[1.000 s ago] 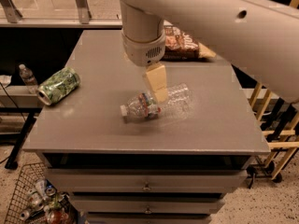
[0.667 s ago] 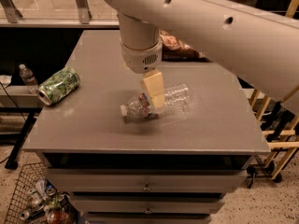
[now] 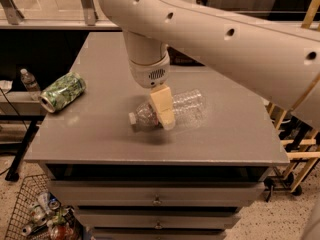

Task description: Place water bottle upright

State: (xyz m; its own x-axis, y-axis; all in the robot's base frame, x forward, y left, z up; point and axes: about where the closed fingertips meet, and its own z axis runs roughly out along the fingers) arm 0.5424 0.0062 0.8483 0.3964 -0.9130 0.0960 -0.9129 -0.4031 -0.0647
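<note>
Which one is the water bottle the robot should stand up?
On the grey table, near its middle, the water bottle lies on its side at the gripper. It is clear and ribbed with a white cap, unlike the green can.

Gripper (image 3: 164, 109) sits mid-table, right over water bottle (image 3: 189, 105), which lies on its side. Arm (image 3: 225, 34) spans overhead from the right, so back-right is blocked. Green can (image 3: 62, 91) at left edge, well apart. Bare table (image 3: 100, 139) btwn can & bottle and along the front is open.
</note>
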